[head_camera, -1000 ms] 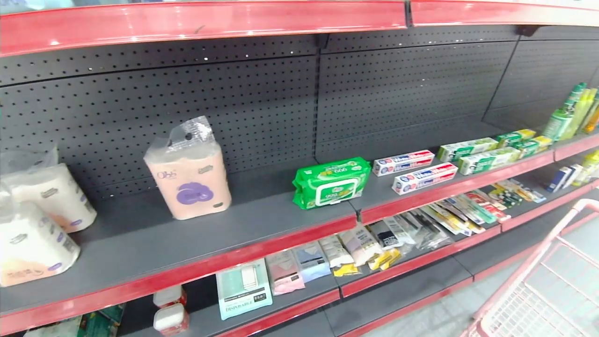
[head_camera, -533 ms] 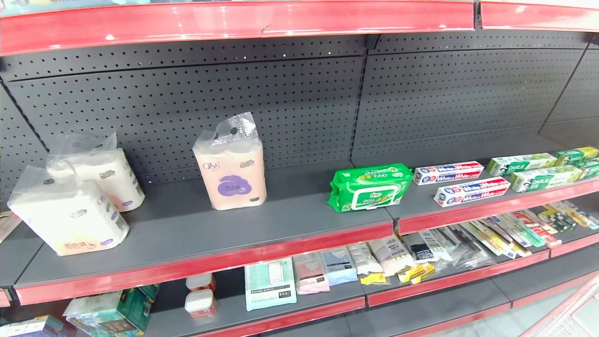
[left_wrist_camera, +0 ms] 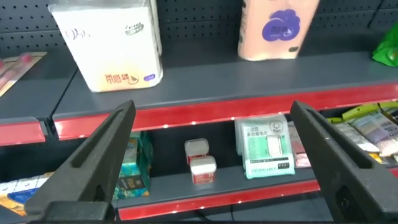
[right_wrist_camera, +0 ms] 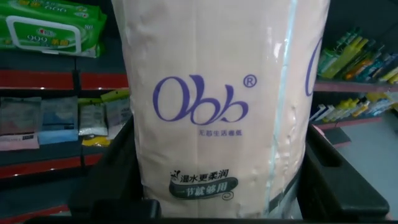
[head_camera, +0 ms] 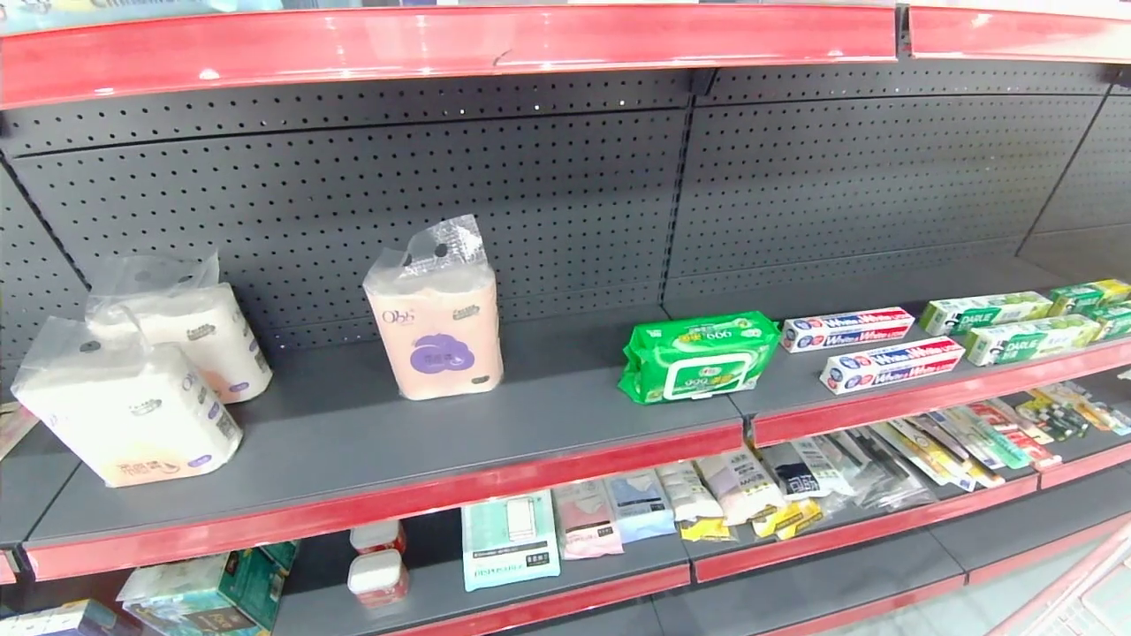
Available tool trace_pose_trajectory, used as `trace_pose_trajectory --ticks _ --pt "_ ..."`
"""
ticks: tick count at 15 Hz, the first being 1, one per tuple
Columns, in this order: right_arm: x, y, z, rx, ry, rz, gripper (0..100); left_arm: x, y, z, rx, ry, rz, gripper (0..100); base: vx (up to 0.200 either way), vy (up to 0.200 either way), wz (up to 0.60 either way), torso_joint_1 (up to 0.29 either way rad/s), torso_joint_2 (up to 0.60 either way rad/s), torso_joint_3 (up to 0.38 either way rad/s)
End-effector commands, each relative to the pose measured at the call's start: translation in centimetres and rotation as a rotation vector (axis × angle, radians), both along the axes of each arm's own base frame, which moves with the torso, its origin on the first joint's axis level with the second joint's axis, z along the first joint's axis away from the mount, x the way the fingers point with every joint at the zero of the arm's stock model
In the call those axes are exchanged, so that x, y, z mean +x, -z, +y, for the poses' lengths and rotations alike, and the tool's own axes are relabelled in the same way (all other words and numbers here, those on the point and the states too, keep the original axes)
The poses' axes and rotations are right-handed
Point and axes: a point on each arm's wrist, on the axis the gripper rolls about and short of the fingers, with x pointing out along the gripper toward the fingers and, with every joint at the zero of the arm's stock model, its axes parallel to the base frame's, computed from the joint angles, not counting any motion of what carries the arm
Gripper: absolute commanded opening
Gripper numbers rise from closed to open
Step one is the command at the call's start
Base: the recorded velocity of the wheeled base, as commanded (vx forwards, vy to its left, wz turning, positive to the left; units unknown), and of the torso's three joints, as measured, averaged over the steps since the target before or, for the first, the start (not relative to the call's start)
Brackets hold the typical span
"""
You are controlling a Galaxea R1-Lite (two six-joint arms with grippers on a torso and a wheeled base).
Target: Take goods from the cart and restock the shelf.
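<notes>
A peach pack of toilet rolls [right_wrist_camera: 217,74] stands upright between the fingers of my right gripper [right_wrist_camera: 217,158], which is shut on it in front of the shelving. A matching peach pack [head_camera: 436,318] stands on the grey middle shelf [head_camera: 371,442], also visible as the peach pack [left_wrist_camera: 278,28] in the left wrist view. My left gripper [left_wrist_camera: 211,115] is open and holds nothing, level with the red front edge of that shelf. Two white roll packs [head_camera: 132,415] [head_camera: 190,322] sit at the shelf's left end.
A green wipes pack [head_camera: 698,356] lies right of the peach pack, then toothpaste boxes [head_camera: 846,329] and green boxes [head_camera: 985,311]. Bare shelf lies on either side of the peach pack. The lower shelf [head_camera: 618,583] holds small packets. The pink cart's edge [head_camera: 1087,601] shows at the bottom right.
The head camera has swung left, so the cart has nearly slid out of the picture. The goods on the shelf have not moved.
</notes>
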Motion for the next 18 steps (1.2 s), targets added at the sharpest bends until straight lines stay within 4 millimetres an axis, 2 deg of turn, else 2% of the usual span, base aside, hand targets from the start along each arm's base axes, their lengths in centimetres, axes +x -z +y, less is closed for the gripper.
trace_pose_trajectory --ticks 1,4,6,10,13,14,15,16,17,18 --pt "-0.1 0.0 0.0 -0.001 0.001 -0.005 0 0.0 0.0 0.0 0.000 -0.001 0.001 100 0.000 0.000 0.00 0.000 0.00 0.000" --pt "-0.2 0.1 0.0 -0.002 0.001 -0.008 0 0.0 0.0 0.0 0.000 -0.001 0.001 100 0.000 0.000 0.00 0.000 0.00 0.000" --pt "-0.6 0.8 0.1 0.001 -0.003 -0.012 0 0.0 0.0 0.0 0.000 -0.001 0.001 100 0.000 0.000 0.00 0.000 0.00 0.000" --pt "-1.2 1.9 0.3 0.028 -0.137 -0.030 0 0.0 0.0 0.0 0.002 0.004 0.007 100 0.000 0.000 0.00 0.000 0.00 0.000" --pt "-1.3 2.1 0.4 0.037 -0.141 -0.032 0 0.0 0.0 0.0 0.006 0.007 0.001 100 0.000 0.000 0.00 0.000 0.00 0.000" --pt "-1.3 2.1 0.3 0.048 -0.141 -0.032 0 0.0 -0.1 -0.1 0.022 0.056 -0.003 100 0.000 0.000 0.00 0.000 0.00 0.000" --pt "-1.2 2.1 0.3 0.050 -0.141 -0.029 0 -0.3 -2.1 -0.3 0.034 0.135 -0.047 100 0.000 0.000 0.00 0.000 0.00 0.000" --pt "-1.2 2.1 0.3 0.050 -0.141 -0.028 0 0.6 -7.6 -0.3 0.014 0.157 -0.022 100 0.000 0.000 0.00 0.000 0.00 0.000" --pt "-1.0 2.1 0.3 0.052 -0.139 -0.015 0 2.3 -11.0 -0.3 -0.056 0.157 -0.004 100 0.000 0.000 0.00 0.000 0.00 0.000" --pt "-0.8 2.0 0.3 0.053 -0.131 -0.008 0 5.2 -13.3 -0.2 -0.098 0.118 0.024 100 0.000 0.000 0.00 0.000 0.00 0.000"
